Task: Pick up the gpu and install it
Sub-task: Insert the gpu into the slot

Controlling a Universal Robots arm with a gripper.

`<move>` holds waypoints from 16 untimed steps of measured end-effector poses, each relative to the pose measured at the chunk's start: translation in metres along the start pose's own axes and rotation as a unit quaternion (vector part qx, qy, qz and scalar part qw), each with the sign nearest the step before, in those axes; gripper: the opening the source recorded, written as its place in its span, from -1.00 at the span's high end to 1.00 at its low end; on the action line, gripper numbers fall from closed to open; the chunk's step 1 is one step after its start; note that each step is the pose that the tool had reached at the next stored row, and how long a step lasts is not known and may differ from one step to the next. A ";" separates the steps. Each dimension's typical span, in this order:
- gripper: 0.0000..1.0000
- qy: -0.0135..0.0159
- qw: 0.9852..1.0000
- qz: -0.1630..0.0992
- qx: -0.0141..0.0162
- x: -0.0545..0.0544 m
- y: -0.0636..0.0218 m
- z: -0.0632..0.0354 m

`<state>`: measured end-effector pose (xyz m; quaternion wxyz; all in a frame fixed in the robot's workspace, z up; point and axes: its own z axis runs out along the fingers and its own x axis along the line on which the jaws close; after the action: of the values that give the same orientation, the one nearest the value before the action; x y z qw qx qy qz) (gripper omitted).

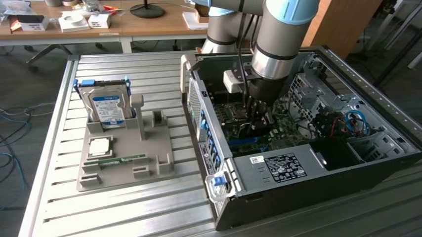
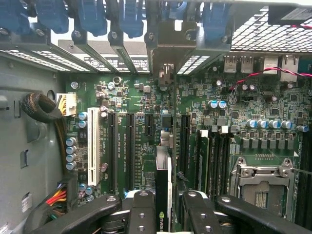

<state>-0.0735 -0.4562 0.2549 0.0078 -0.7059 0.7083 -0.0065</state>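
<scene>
- Your hand (image 2: 165, 217) grips the gpu (image 2: 163, 168), a thin flat black expansion card seen edge-on. A finger (image 2: 141, 214) presses on each flat face, so the hand is partly closed around it.
- The hand is low inside the open black-and-grey computer case (image 1: 369, 163), which stands on the ribbed metal table (image 1: 132, 207). The card hangs straight ahead of the fingers, close over the green motherboard (image 2: 234, 97).
- Judge the line-up before pressing. The card's edge lies between two long black slots (image 2: 130, 146), one on each side of the hand. It hides its own slot, so I cannot tell whether it has started to seat.
- Bring the card down square to the board, with no tilt to either side.
- Aim its far end at the case's rear bracket openings (image 2: 122, 61), beyond the fingertips.
- Press evenly and gently, because a skewed push could jam the connector.
</scene>
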 end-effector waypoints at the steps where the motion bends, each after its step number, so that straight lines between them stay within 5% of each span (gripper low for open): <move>1: 0.47 0.000 1.000 0.000 0.000 0.000 0.0000 -0.0001; 16: 0.47 0.000 1.000 0.003 0.000 0.001 0.0010 0.0022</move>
<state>-0.0745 -0.4569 0.2527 0.0074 -0.7038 0.7103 -0.0062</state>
